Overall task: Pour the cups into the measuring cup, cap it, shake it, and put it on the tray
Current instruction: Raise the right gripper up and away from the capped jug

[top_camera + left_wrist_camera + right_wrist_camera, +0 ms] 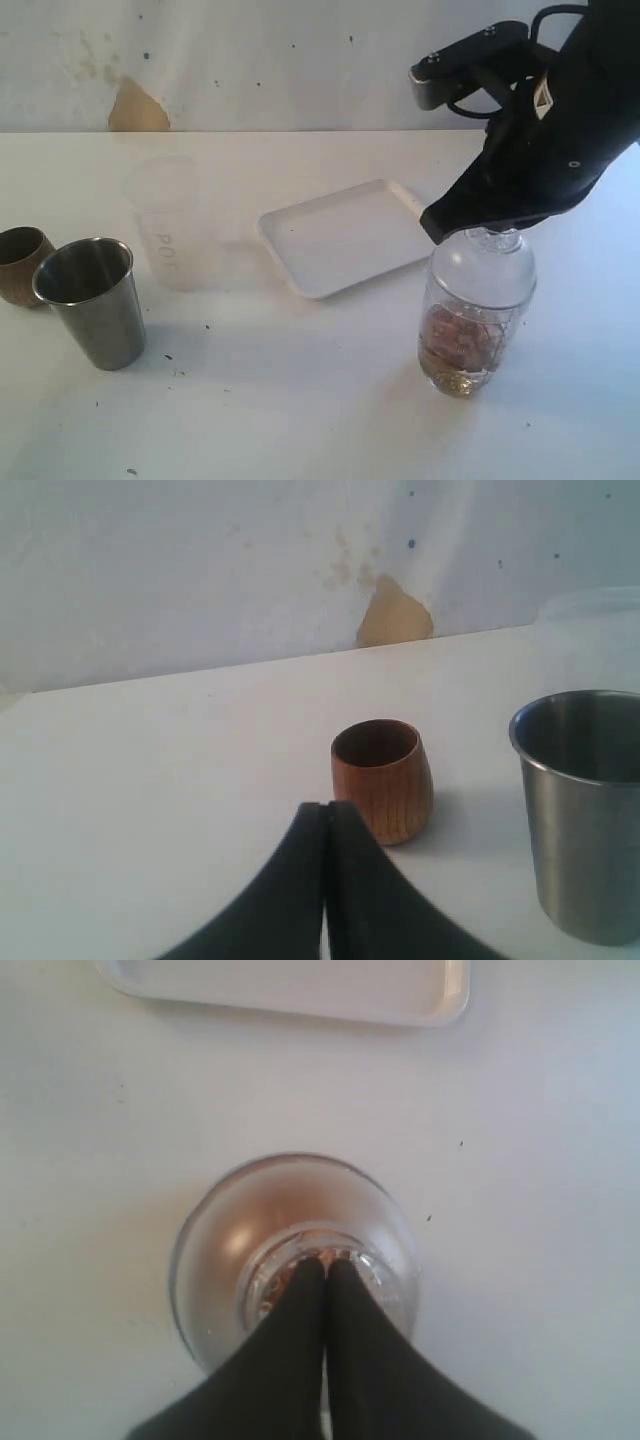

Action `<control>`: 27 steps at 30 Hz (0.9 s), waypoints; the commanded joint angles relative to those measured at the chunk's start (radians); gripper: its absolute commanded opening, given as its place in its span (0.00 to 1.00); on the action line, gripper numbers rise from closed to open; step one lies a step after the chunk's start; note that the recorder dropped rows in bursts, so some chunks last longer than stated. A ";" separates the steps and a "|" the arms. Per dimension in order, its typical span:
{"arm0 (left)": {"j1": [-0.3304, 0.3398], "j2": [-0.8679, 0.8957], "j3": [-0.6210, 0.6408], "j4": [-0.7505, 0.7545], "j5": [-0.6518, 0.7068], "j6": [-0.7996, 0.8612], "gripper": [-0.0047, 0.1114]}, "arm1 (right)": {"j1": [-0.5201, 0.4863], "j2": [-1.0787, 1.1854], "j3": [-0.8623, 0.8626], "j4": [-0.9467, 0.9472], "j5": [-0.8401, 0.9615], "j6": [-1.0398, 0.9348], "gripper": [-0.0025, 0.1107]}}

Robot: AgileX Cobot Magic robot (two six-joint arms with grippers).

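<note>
The measuring cup [475,310] stands on the table at the right, with a clear domed lid [230,1230] on it and brownish contents in its lower half. My right gripper [487,225] is shut directly above it, its tips [325,1263] at the lid's top ring with nothing between them. The white tray [340,240] lies just behind and left of the cup. At the left stand the brown cup [20,262], the steel tumbler [92,300] and the frosted cup [170,225]. My left gripper [327,806] is shut and empty, well back from the brown cup [382,780] and higher than it.
A pale wall [250,60] with a brown patch [138,108] runs behind the table. In the left wrist view the steel tumbler [585,810] stands beside the brown cup, with the frosted cup [590,620] behind it. The tray's rim [440,1005] shows beyond the lid.
</note>
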State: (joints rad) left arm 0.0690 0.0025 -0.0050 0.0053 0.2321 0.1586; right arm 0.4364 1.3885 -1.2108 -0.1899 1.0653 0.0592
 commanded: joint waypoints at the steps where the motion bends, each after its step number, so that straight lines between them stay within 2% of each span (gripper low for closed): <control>1: -0.004 -0.003 0.005 0.003 0.000 -0.002 0.04 | -0.008 -0.063 0.008 0.009 -0.034 -0.080 0.02; 4: -0.004 -0.003 0.005 0.003 0.000 -0.002 0.04 | -0.008 -0.098 0.008 0.006 -0.088 -0.085 0.05; 6: -0.004 -0.003 0.005 0.003 0.000 -0.002 0.04 | -0.008 -0.123 0.008 0.006 -0.119 -0.107 0.13; 9: -0.004 -0.003 0.005 0.003 0.000 -0.002 0.04 | -0.008 -0.159 0.008 0.006 -0.140 -0.107 0.30; 12: -0.004 -0.003 0.005 0.003 0.000 -0.002 0.04 | -0.008 -0.195 0.008 0.013 -0.140 -0.081 0.57; 15: -0.004 -0.003 0.005 0.003 0.000 -0.002 0.04 | -0.008 -0.223 0.011 0.013 -0.140 -0.030 0.75; 17: -0.004 -0.003 0.005 0.003 0.000 -0.002 0.04 | -0.008 -0.242 0.011 0.013 -0.146 -0.025 0.77; 27: -0.004 -0.003 0.005 0.003 0.000 -0.002 0.04 | -0.008 -0.356 0.083 0.002 -0.330 -0.021 0.77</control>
State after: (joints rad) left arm 0.0690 0.0025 -0.0050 0.0053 0.2321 0.1586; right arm 0.4364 1.0544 -1.1599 -0.1798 0.7964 0.0334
